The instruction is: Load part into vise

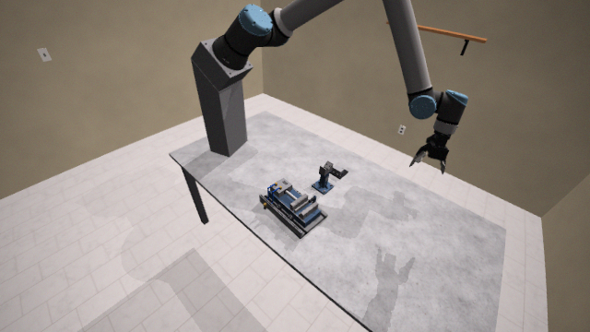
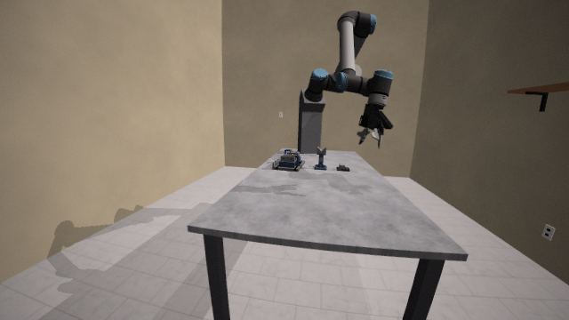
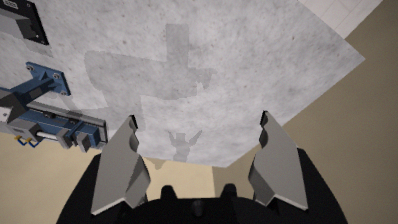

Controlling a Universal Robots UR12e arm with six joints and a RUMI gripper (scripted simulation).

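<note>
Part (image 2: 342,165) (image 3: 26,29) sits on its plate (image 1: 343,174) (image 2: 348,170) (image 3: 41,35) atop the mottled grey table (image 1: 442,258) (image 2: 329,213) (image 3: 240,60), beige walls (image 1: 115,55) (image 2: 169,89) (image 3: 370,125) around, the tool (image 1: 427,169) (image 2: 370,145) (image 3: 198,113) open and empty.

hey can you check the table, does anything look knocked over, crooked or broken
Nothing stands out. The blue-based metal V-block stand is upright, and the blue and grey metal vise sits level in its tray. I see no spills or breakage, though small damage wouldn't show.
</note>
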